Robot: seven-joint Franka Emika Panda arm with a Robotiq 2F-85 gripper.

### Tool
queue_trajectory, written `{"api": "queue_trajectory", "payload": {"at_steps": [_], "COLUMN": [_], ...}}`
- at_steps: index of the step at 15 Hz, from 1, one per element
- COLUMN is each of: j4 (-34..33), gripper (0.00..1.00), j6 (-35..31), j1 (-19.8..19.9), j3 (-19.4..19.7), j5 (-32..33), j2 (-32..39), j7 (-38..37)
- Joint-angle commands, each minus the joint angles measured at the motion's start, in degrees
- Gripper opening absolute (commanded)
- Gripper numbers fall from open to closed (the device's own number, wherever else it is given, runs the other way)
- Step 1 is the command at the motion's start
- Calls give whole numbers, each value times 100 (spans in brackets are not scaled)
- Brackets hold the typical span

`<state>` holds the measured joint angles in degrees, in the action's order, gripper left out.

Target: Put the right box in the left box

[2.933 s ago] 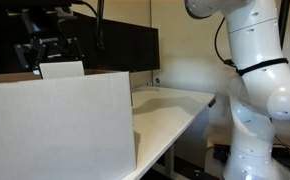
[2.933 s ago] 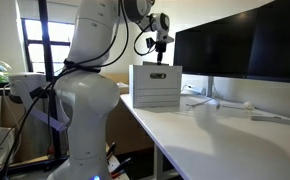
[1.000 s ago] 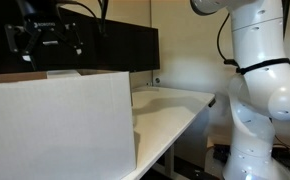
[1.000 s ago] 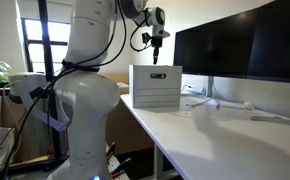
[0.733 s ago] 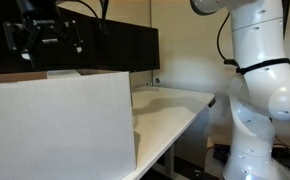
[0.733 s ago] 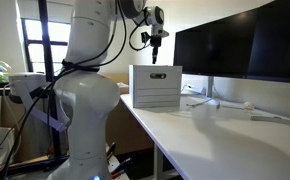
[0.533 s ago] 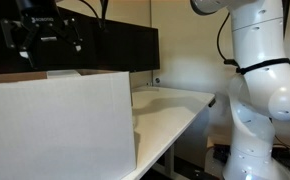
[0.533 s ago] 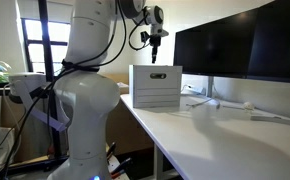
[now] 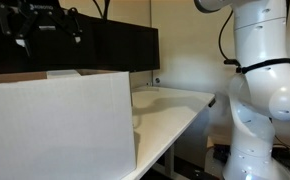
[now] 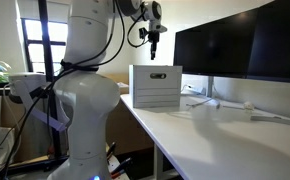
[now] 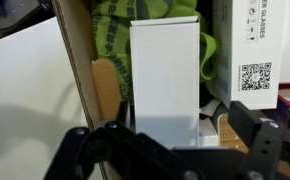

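The small white box (image 11: 165, 75) lies inside the large white carton (image 9: 65, 125), among green material and other packages. Only its top (image 9: 63, 72) peeks over the carton's brown rim. My gripper (image 9: 50, 38) hangs open and empty well above the carton. In the wrist view its two black fingers frame the small box from above, the gripper (image 11: 170, 140) apart from it. In an exterior view the gripper (image 10: 155, 48) is above the carton (image 10: 155, 92), which sits at the desk's near end.
A wide black monitor (image 10: 240, 50) stands behind the carton on the white desk (image 10: 225, 135). Inside the carton a white package with a QR code (image 11: 255, 50) lies beside the small box. The robot's white base (image 9: 255, 110) stands off the desk edge.
The gripper let go of the small box, which now rests high in the carton. The open gripper has risen steadily above the carton.
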<state>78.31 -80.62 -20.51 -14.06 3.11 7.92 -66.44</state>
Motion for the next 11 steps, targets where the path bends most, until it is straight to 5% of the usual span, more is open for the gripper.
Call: {"api": "queue_trajectory", "payload": {"at_steps": [1, 11], "j4": [-47, -47], "gripper": [100, 100], "j6": [30, 30], "j1": [14, 9], "j3": [-22, -15], "j5": [8, 7], "j2": [25, 72], "j7": [-6, -5]}}
